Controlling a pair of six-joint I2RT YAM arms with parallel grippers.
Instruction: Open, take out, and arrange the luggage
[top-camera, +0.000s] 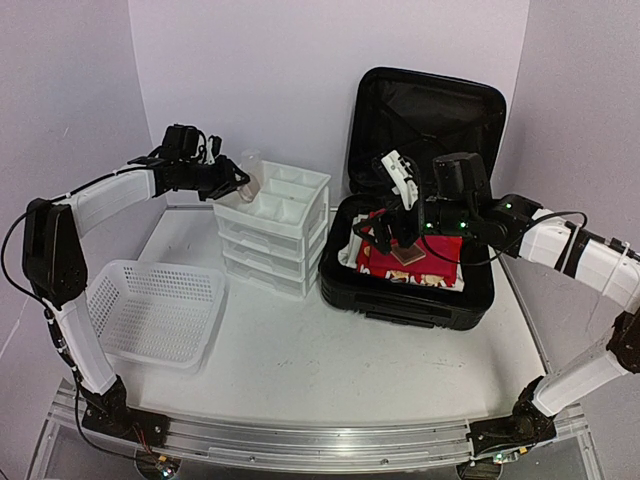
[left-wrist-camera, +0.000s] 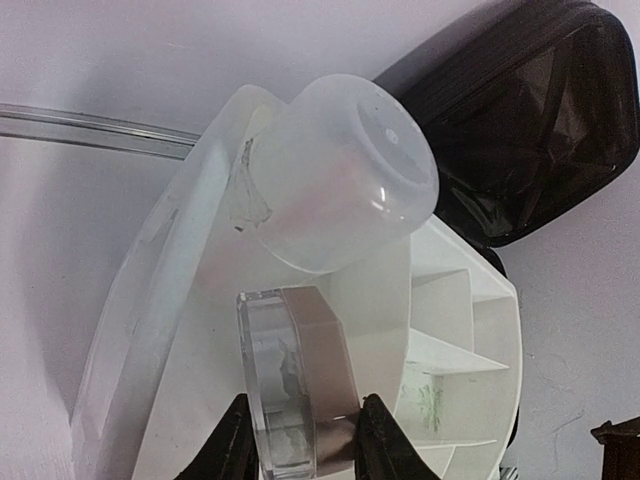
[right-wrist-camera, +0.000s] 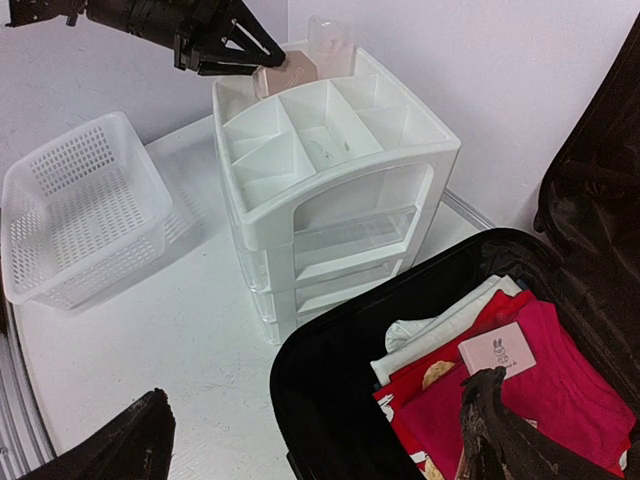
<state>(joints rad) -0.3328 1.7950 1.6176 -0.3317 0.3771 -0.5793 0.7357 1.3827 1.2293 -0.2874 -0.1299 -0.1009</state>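
Top external view: left jaws pinch a small pink-and-clear box (top-camera: 248, 173) above the drawers (top-camera: 275, 235); right of the drawers, right jaws hang spread over the open luggage (top-camera: 400, 297).

Luggage (right-wrist-camera: 322, 398) partly beyond frame edge

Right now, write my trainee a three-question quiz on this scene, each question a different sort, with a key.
1. True or false: the lid of the luggage is shut.
2. What does the left gripper hold above the drawer unit? A) a pink-and-clear box B) a red garment C) the mesh basket
3. Fill in: the right gripper hangs over the luggage with its jaws ____.
Key: 1 false; 2 A; 3 open.
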